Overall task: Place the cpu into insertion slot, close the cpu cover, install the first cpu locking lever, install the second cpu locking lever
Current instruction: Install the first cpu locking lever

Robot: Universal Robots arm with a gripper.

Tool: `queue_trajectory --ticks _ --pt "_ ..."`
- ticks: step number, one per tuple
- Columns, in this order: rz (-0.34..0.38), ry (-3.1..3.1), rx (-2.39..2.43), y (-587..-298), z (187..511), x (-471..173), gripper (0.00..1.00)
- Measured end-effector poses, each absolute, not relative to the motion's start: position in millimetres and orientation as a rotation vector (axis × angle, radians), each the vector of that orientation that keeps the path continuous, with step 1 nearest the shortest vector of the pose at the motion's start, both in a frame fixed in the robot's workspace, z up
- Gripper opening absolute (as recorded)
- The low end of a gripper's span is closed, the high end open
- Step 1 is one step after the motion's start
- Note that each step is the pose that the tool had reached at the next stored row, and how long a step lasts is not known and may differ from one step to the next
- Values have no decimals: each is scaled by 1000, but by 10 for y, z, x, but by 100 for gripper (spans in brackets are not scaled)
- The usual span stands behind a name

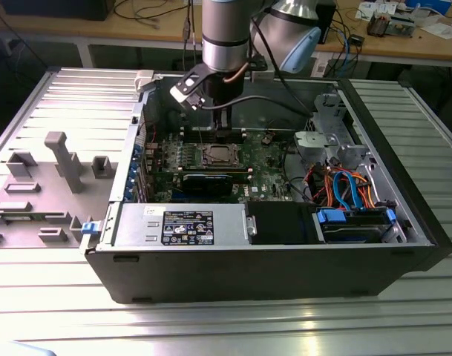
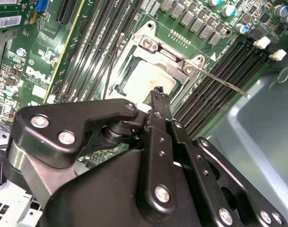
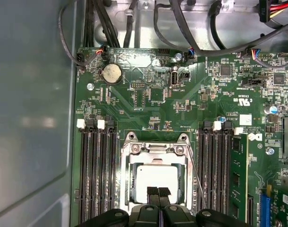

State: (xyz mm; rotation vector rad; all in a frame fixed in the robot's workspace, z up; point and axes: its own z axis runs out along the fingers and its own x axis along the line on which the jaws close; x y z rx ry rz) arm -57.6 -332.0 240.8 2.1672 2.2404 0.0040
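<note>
**Fingers closed above the seated cpu**
In the first wrist view the fingers (image 3: 153,193) are pressed together with nothing between them, their tips over one edge of the cpu (image 3: 155,176). The cpu lies flat in the insertion slot (image 3: 132,182), and the cpu cover (image 3: 155,150) lies down around it as a frame. A thin locking lever (image 3: 196,179) runs between the socket and the memory slots (image 3: 214,170). In the exterior view the open computer case (image 1: 248,271) stands on the slatted metal surface (image 1: 211,326).

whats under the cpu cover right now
The cpu shows through the window of the cpu cover, lying in the insertion slot. The chip hides the slot's centre, and the tool covers part of the chip.
</note>
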Motion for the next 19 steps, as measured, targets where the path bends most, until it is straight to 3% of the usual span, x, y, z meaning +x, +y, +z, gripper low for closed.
queue_trajectory --ticks 19 --pt "3 2240 2167 -3320 2445 -570 11"
